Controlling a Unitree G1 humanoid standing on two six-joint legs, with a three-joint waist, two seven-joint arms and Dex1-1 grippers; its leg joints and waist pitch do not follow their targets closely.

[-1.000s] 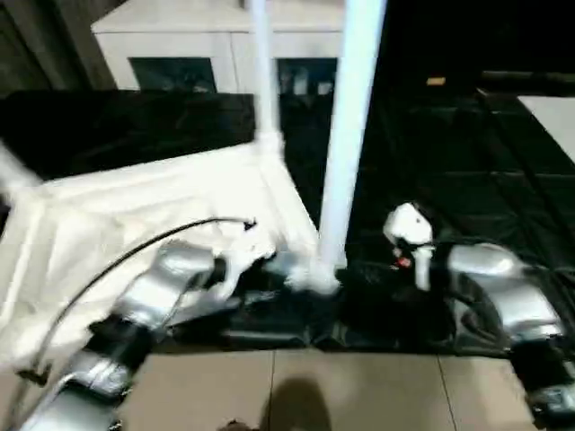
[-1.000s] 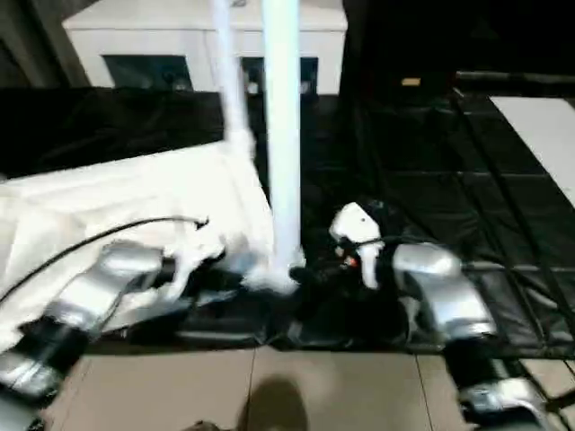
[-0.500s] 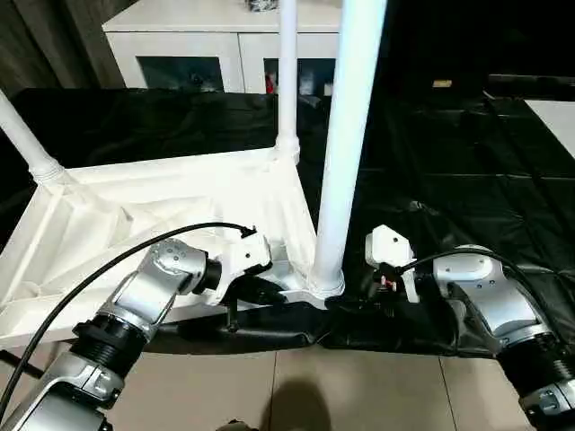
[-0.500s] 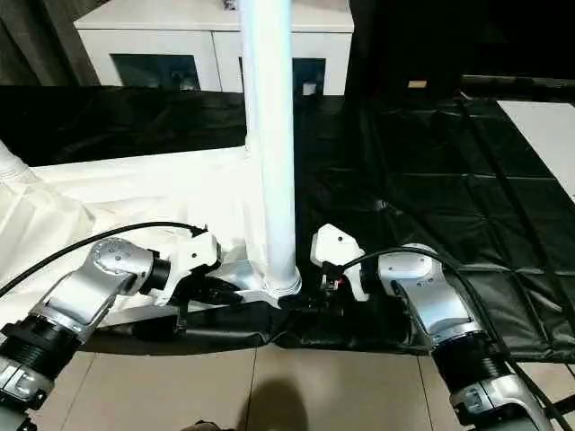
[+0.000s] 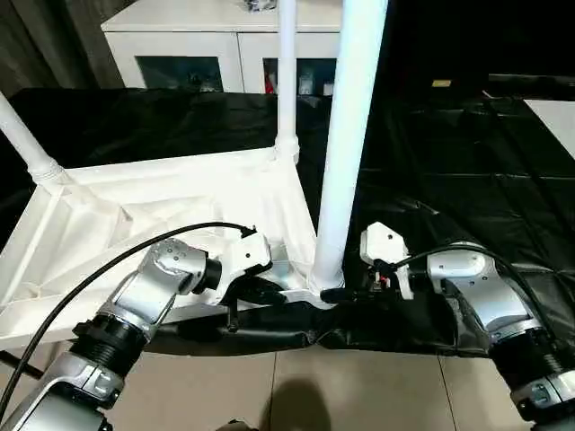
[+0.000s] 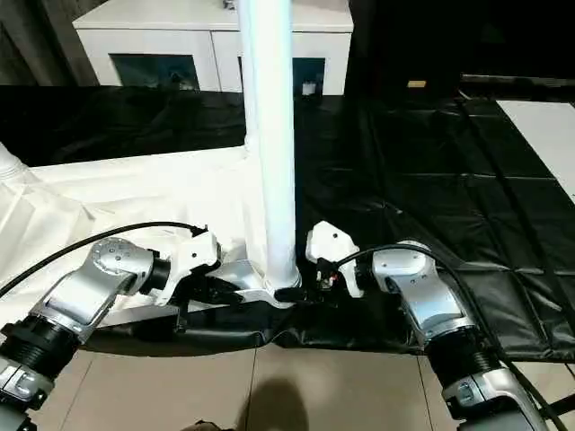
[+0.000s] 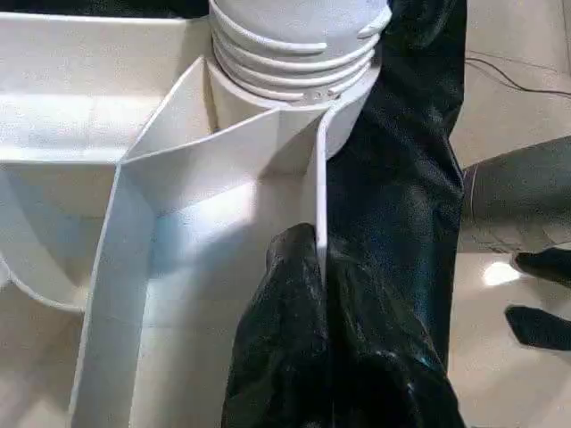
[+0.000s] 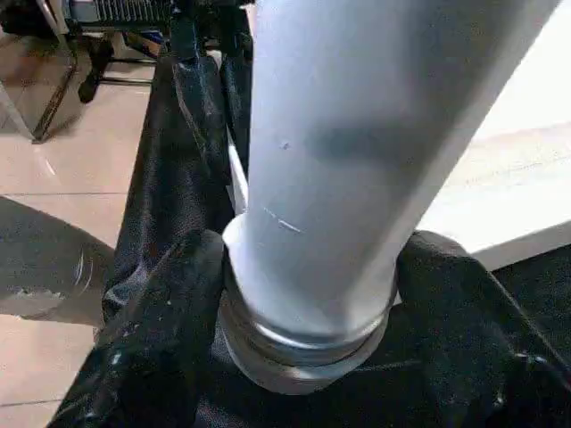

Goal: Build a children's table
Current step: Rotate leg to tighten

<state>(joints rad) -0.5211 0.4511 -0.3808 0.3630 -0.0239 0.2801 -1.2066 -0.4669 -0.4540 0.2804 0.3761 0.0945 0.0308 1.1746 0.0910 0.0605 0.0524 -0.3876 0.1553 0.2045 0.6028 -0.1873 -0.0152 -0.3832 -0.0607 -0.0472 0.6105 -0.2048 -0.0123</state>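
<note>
The white top (image 5: pixel 162 202) lies upside down on the black worktop (image 5: pixel 467 171). Three legs stand up from its corners.

The left end effector (image 7: pixel 326 312) is pinched shut on a thin rib of the top (image 7: pixel 319 187), just behind the near corner socket (image 7: pixel 294 80). It holds the top steady.

Right in front of it, the near leg (image 5: pixel 346 144) stands tall in that socket. The right end effector (image 8: pixel 308 294) comes in from the other side. Its two black fingers (image 8: pixel 161 330) are spread apart around the bottom of the leg (image 8: pixel 357 134), one on each side and pressed close to it.

What could go wrong? The leg may not be all the way in. If the right end effector pushes sideways, the tall leg could tip or pop out. The rib is thin, so the left fingers could slip off, and then the top would slide.

This corner sits right at the worktop's front edge, with tile floor (image 5: pixel 377 386) below both end effectors. A hard pull toward the robot could drag the top off. To the right of the right end effector the worktop is open. Past the legs stands a white cabinet (image 5: pixel 216 45), well away.
</note>
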